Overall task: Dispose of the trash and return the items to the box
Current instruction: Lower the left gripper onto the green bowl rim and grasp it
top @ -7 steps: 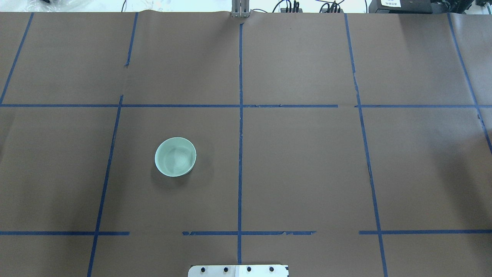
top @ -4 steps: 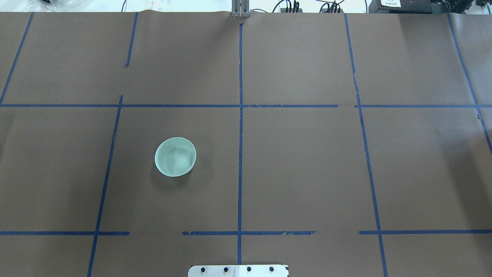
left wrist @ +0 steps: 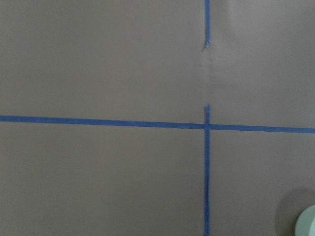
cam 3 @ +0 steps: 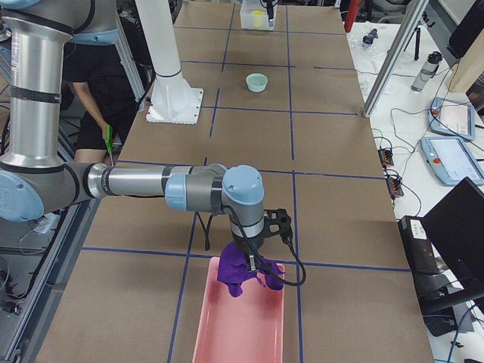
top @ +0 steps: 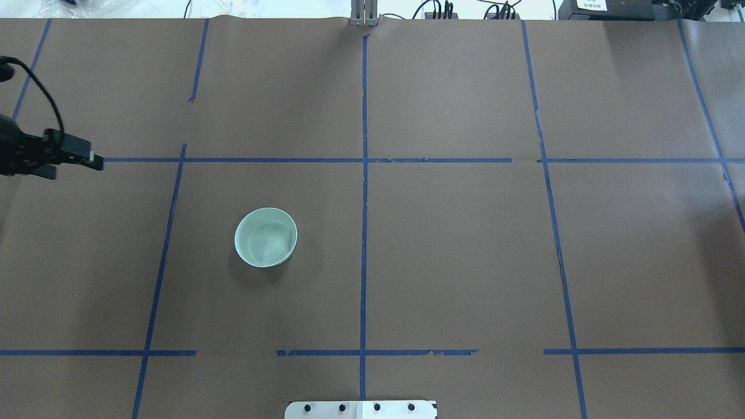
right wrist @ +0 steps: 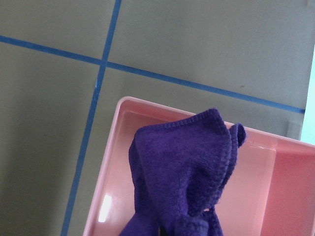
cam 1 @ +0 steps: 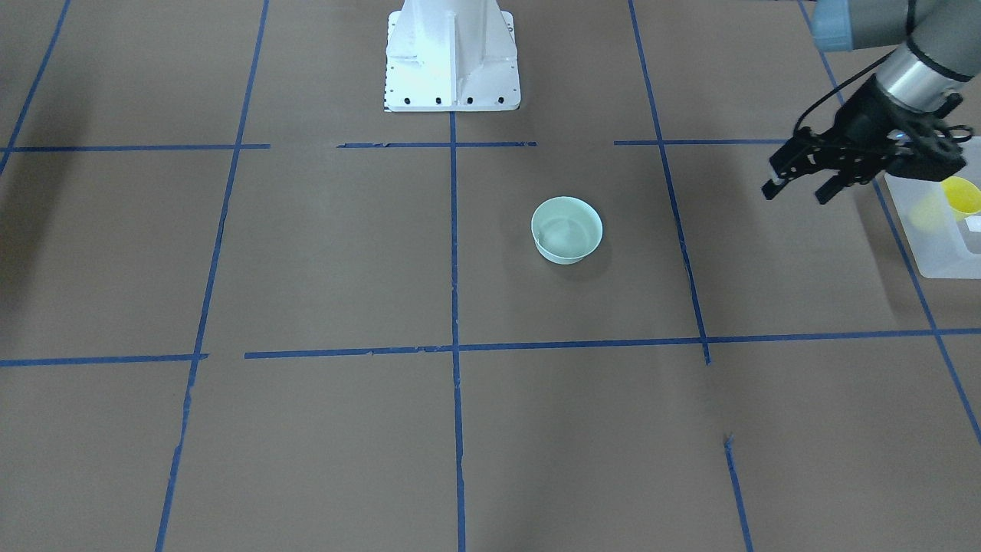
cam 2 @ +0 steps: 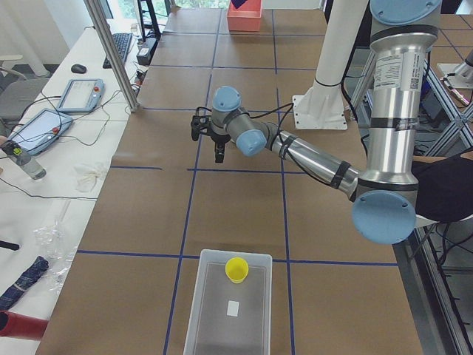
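find the left gripper (cam 1: 797,193) with fingers (cam 1: 778,180) spread wide and nothing between them. place it above bare brown paper (top: 465,262) near the right edge of the front-facing view, tips slanting down toward frame left, to frame left of the box (cam 1: 939,257) and apart from it. in the overhead view, catch only its dark front part at the far left edge, over a blue tape line (top: 262,160). trace the arm back to the upper right corner of the front-facing view.

find the right gripper (cam 3: 251,263) fingers nearly closed on a purple cloth. see the cloth bunched at the gripper and hanging over a pink tray (cam 3: 227,333), at the tray end toward frame top, low in the right side view. cannot tell whether cloth and tray floor touch.

locate the yellow cup (cam 2: 236,269) inside the box, open mouth showing, close to the short wall toward frame top in the left side view. note a small white scrap (cam 2: 232,308) on the box floor below it in frame.

log a mint-green bowl (top: 266,237) upright on the paper, left of centre in the overhead view, apart from both grippers.
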`<state>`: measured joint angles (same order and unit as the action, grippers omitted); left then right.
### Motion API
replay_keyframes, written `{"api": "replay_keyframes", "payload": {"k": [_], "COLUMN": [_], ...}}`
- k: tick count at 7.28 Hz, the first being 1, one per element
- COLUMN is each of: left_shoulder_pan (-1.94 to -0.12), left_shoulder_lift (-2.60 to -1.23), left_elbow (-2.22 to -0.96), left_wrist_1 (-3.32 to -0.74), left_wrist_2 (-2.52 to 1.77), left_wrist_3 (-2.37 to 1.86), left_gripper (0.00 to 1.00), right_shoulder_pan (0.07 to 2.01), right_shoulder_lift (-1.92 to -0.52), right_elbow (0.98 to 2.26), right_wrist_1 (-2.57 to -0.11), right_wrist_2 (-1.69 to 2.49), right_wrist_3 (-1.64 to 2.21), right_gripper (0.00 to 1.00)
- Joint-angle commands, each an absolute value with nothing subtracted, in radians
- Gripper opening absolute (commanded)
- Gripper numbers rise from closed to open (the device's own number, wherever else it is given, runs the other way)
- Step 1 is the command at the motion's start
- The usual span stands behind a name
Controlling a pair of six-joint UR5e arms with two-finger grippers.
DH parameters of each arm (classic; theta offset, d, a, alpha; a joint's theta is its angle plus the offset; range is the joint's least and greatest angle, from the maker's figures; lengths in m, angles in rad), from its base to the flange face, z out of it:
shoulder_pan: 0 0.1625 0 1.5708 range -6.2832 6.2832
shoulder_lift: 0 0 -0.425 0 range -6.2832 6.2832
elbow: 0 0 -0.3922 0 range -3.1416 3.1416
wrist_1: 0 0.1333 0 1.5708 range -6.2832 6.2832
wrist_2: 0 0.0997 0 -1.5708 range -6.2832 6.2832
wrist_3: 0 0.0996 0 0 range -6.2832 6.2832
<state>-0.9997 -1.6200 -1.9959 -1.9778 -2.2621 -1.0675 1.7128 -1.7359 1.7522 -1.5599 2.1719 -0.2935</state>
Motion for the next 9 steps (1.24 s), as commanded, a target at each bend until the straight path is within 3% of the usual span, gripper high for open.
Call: {"api": "replay_keyframes", "payload": {"k": [1, 3, 4, 9], "left_shoulder_pan": [-0.873, -0.794, -0.749, -0.568], "left_shoulder_lift": [-1.701, -1.744, -1.799, -1.855], "left_elbow": [-1.994, -1.987, -1.944, -1.800], "left_wrist_1": [-1.988, -1.988, -1.988, -1.990], "left_wrist_2": [-2.211, -2.166, -2.136, -1.925], "left_wrist_3": [-1.251, -1.319, -1.372, -1.434], "left_gripper": [1.00, 1.00, 1.00, 0.98], "right_shoulder_pan": [1.713, 1.713, 1.713, 1.713], "right_shoulder_lift": [-1.726, -1.720, -1.720, -1.703], "right_elbow": [1.544, 1.474, 1.470, 1.499], "right_wrist_1": [-1.310, -1.293, -1.295, -1.296], "right_wrist_2": [2.169, 2.169, 2.169, 2.227], "right_wrist_3": [-0.284, -0.282, -0.282, -0.180], "right_gripper": [0.00, 0.04, 0.98, 1.00]}}
